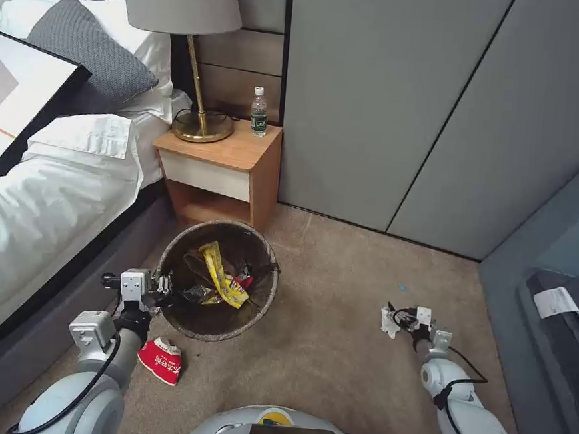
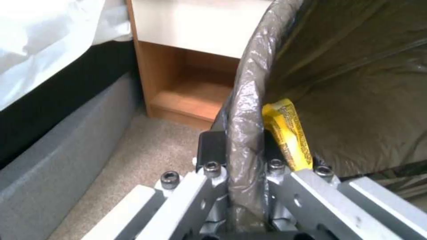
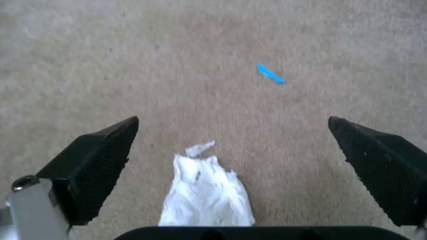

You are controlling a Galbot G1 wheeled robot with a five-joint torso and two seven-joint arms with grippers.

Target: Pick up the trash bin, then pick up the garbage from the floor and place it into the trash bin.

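Right tool spread wide over crumpled white tissue scrap on carpet, probably light, soft, pinch mid-bunch; left tool clamped on bag-lined round bin's rim.

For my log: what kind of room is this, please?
Probably a bedroom, perhaps in a hotel: a bed with white linen and pillows, a wooden nightstand carrying a brass lamp, and carpeted floor.

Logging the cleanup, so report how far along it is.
Done: left gripper clamps the trash bin rim; yellow wrappers lie inside. In hand: the open right gripper straddles a white tissue on the carpet. Left: that tissue and the red cup.
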